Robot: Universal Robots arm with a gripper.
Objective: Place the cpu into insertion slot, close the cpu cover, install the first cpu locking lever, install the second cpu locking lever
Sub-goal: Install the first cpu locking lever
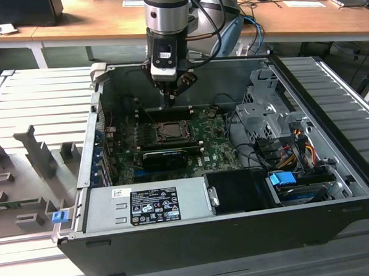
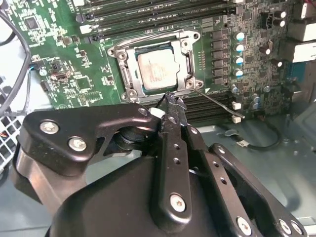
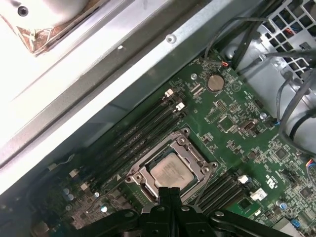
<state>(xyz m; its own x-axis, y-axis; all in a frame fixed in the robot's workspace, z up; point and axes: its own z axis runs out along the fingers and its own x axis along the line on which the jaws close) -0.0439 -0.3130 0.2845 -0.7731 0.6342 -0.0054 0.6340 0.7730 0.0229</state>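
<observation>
Under the cpu cover lies the faintly printed cpu, gripper alongside.

Grey slatted metal workbench carries open black computer case, lying on its side. Grey metal bracket fixtures stand on bench, exterior view's left.

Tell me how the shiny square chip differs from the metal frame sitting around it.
The cpu is a solid, pale silvery square, while the cpu cover is a darker metal frame with a square window. The cpu sits in the middle, and the cpu cover runs around its edges. Both are metal and lie flat on the green circuit board.
</observation>
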